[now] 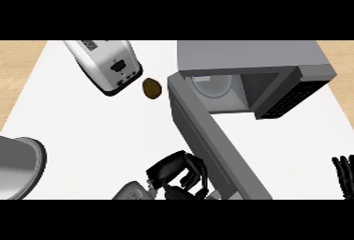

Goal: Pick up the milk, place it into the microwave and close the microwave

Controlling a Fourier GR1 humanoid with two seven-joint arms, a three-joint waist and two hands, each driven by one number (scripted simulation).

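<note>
Milk is nowhere plainly in view, so where it sits cannot be confirmed: it may be hidden inside the curled left hand [181,176], which bunches low in the head view, or it may lie elsewhere. What that hand has hold of, if anything, cannot be told, since its fingers wrap inward and cover whatever is between them. Just to its right, touching or nearly so, runs the open microwave door [214,140], swung out toward the robot. Up and to the right of the hand is the microwave [256,70] itself, its cavity open with only the pale turntable showing inside. At the far right edge the right hand [343,173] rests with its fingers straight, holding nothing. Well above the left hand lie a toaster [107,65] and a small brown potato [152,87]. Judging from this, placing the milk and closing the door both remain.
</note>
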